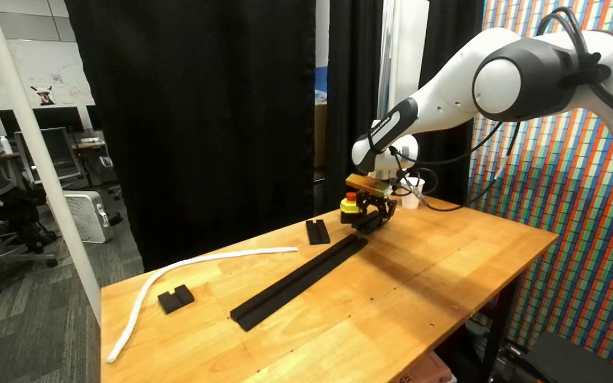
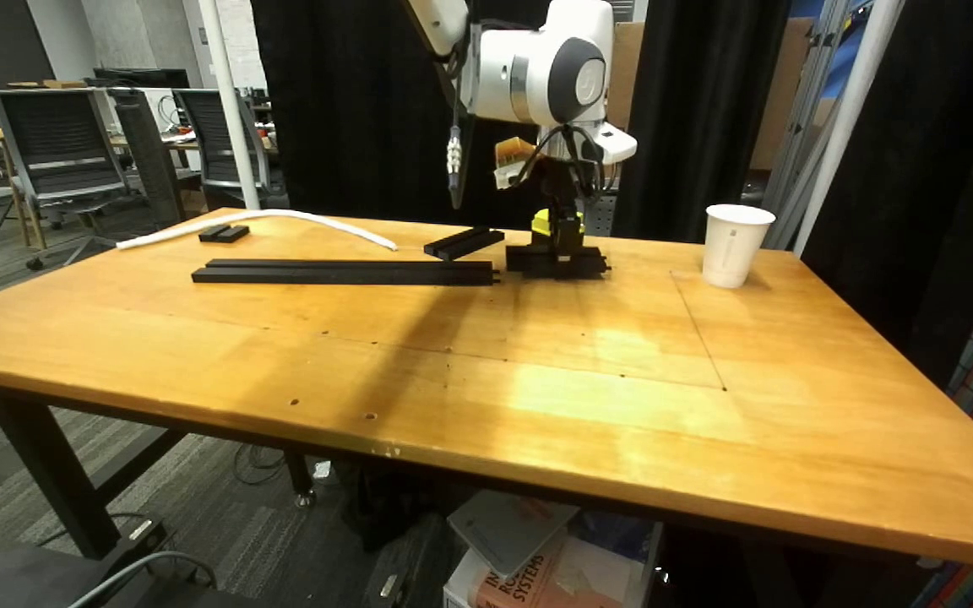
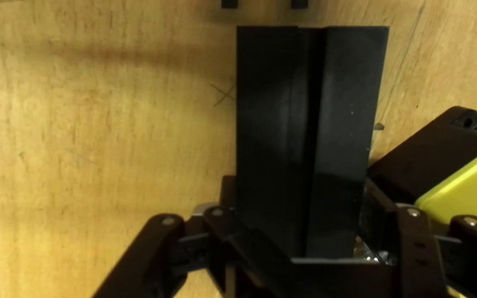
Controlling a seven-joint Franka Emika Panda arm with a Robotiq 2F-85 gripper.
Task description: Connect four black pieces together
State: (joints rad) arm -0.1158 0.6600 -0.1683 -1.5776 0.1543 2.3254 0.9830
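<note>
The gripper is clamped across one black bar, jaws against both long sides; the bar sits toward the bench's far long edge in both exterior views, just apart from the pegged end of the long black strip.

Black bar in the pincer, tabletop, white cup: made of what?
Black bar: probably plastic, satin; uniform black, soft sheen, no visible grain.
Tabletop: wood, probably varnished; clear grain, mild glare.
White cup: perhaps paper, matte; even dull wall, small mark; plastic or foam possible.
</note>
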